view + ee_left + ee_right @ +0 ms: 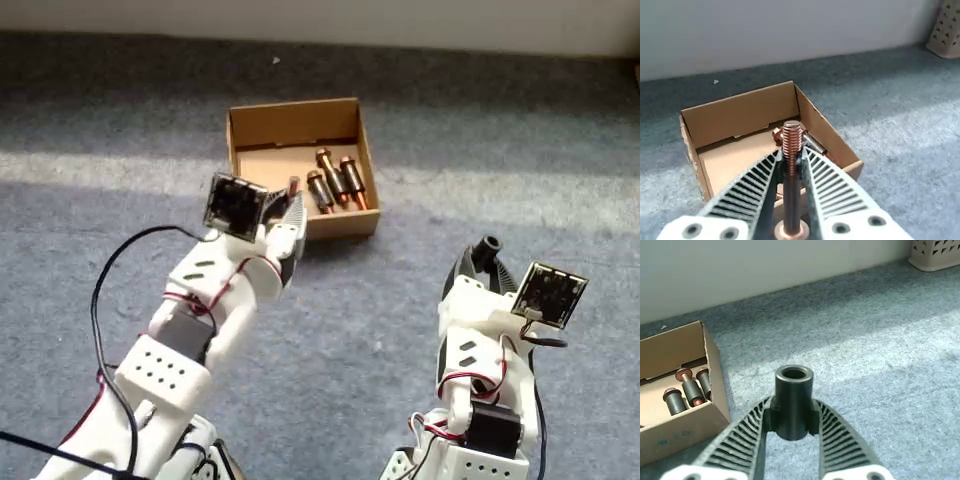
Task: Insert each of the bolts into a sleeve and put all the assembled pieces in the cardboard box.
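My left gripper (pixel 790 160) is shut on a copper bolt (pixel 791 165), threaded end pointing toward the cardboard box (pixel 740 107). In the high view this gripper (pixel 290 215) hovers at the box's near left corner with the bolt (pixel 293 186) poking over the rim. My right gripper (pixel 792 412) is shut on a dark sleeve (pixel 793 400), its open bore facing out. From above, that sleeve (pixel 487 248) sits at the right, well apart from the box (pixel 240 125). Four assembled pieces (pixel 335 180) lie inside the box, three also visible in the right wrist view as assembled pieces (pixel 687 390).
Grey carpet (pixel 400 260) covers the whole work area, with open floor between the two arms. A pale wall runs along the far edge, and a perforated basket (pixel 937 252) stands at the far right.
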